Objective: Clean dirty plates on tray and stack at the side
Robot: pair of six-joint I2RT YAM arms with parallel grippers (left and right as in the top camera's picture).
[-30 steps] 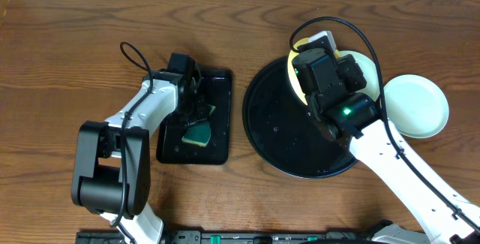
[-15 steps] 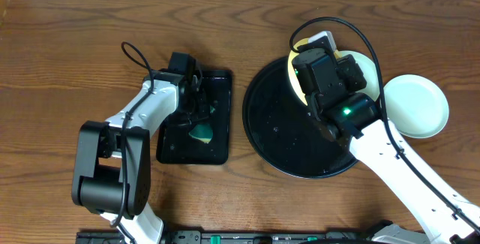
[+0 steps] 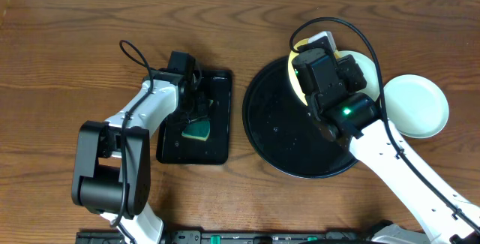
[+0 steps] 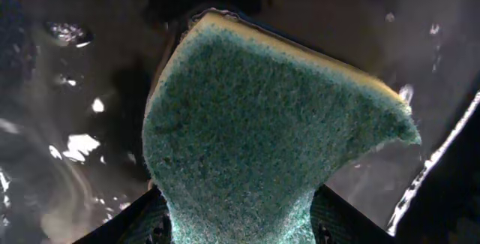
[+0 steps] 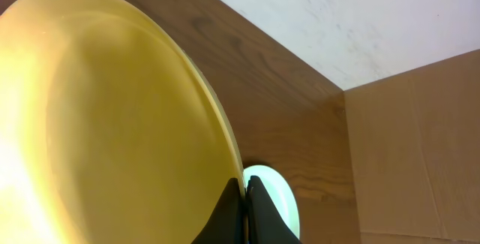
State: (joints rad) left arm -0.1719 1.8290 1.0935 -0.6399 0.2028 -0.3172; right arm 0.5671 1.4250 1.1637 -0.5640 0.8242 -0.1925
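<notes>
My right gripper [image 5: 246,203] is shut on the rim of the pale yellow plate [image 5: 112,124] and holds it tilted on edge over the back of the round black tray [image 3: 277,135]. In the overhead view only the yellow plate's rim [image 3: 294,75] shows past the wrist. A pale blue-white plate [image 3: 415,106] lies on the bare wood right of the tray and also shows in the right wrist view [image 5: 276,199]. Another pale plate [image 3: 365,70] is partly hidden behind the right arm. My left gripper [image 4: 240,225] is part open around a green sponge [image 4: 262,131].
The sponge [image 3: 199,131] sits over a small rectangular black tray [image 3: 217,150], wet and glossy, left of the round tray. A cardboard wall [image 5: 420,154] stands beyond the table's right end. Brown wood-grain table [image 3: 67,56] spreads to the left and back.
My left gripper has shifted the sponge a little on the rectangular tray. The right arm and the yellow plate have not moved.
</notes>
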